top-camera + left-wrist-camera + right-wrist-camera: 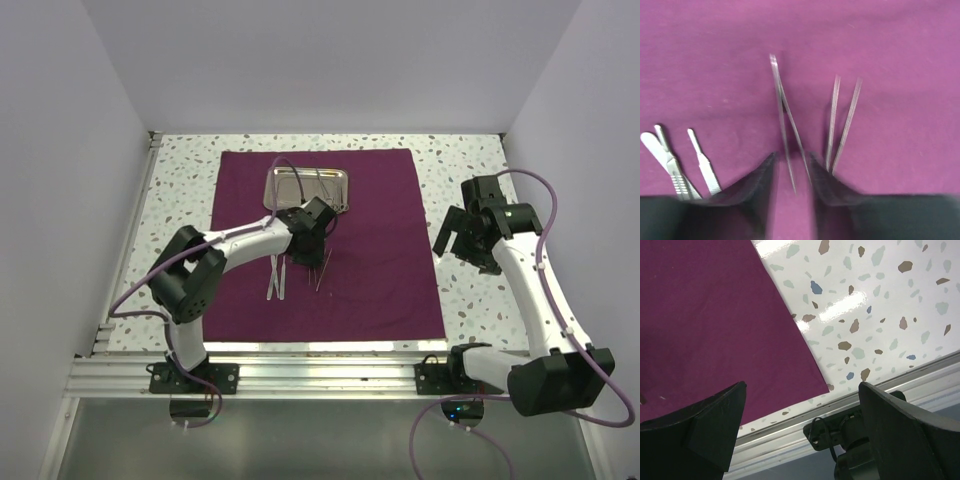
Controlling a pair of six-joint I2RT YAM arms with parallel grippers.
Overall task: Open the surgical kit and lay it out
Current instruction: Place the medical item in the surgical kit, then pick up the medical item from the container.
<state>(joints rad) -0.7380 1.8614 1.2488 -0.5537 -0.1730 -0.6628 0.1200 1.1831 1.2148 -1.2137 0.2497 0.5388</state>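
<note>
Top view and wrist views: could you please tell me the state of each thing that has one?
Cloth, spread flat.
Tray, on the cloth, holding instruments.
Left gripper, slightly open, low over the cloth.
Right gripper, wide open, empty.
Tweezers, lying on the cloth between the left gripper's jaws.
Second tweezers, lying flat beside the first.
Flat handles, lying on the cloth.

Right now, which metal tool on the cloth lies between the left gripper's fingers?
The middle tweezers with crossed legs; the straight pair lies right of them, flat handles left.
</note>
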